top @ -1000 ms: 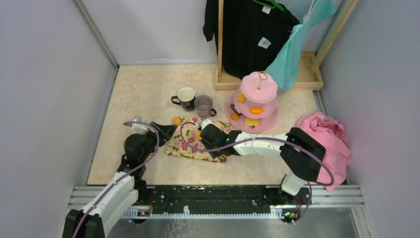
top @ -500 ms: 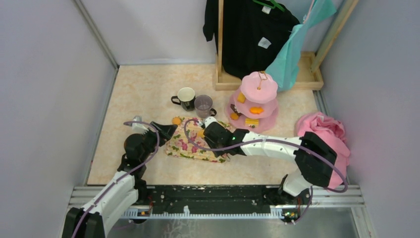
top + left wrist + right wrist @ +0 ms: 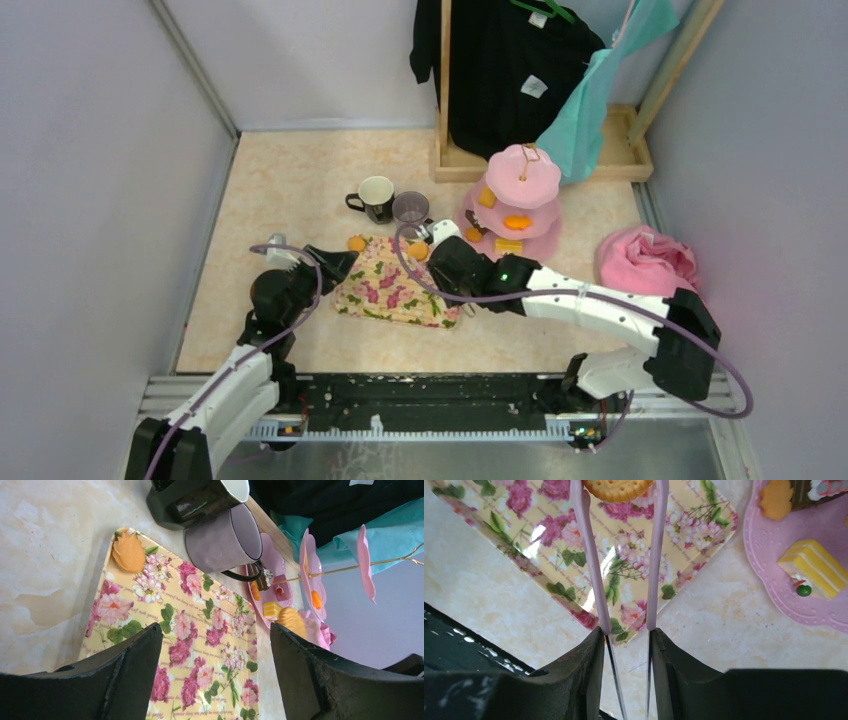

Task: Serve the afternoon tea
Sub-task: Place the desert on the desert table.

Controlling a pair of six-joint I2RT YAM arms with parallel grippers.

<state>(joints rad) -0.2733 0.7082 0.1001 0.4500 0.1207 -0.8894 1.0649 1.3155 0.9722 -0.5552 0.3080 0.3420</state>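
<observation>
Overhead, two robot arms reach from the near edge onto a beige marbled worktop (image 3: 290, 190). A rectangular flower-patterned tray (image 3: 385, 290) lies flat near the middle of it.

The left end effector (image 3: 335, 262) sits low at the tray's left edge. In its wrist view its dark fingers are spread wide apart (image 3: 215, 645) and grip nothing, and the tray's blossoms show between them. An orange leaf-shaped snack (image 3: 128, 552) lies on the tray's far left corner.

The right end effector (image 3: 442, 255) hangs over the tray's far right part. Its jaws are pressed onto a pair of pink tongs (image 3: 589, 555), and the wrist view shows both thin arms squeezed between the fingers (image 3: 626, 637). The tong tips pinch a round tan biscuit (image 3: 616, 487), held above the tray's surface. From overhead the biscuit (image 3: 418, 251) is just in front of the translucent mug.

Beyond the tray stand a black mug (image 3: 375, 197) with a pale inside and, just beside it on the right, a smoky translucent mug (image 3: 410, 210). Further right is a pink three-tier stand (image 3: 520, 165) carrying small orange and yellow snacks. A yellow cake slice (image 3: 811, 567) rests on its bottom tier.

A crumpled pink cloth (image 3: 645, 260) lies near the right wall.
</observation>
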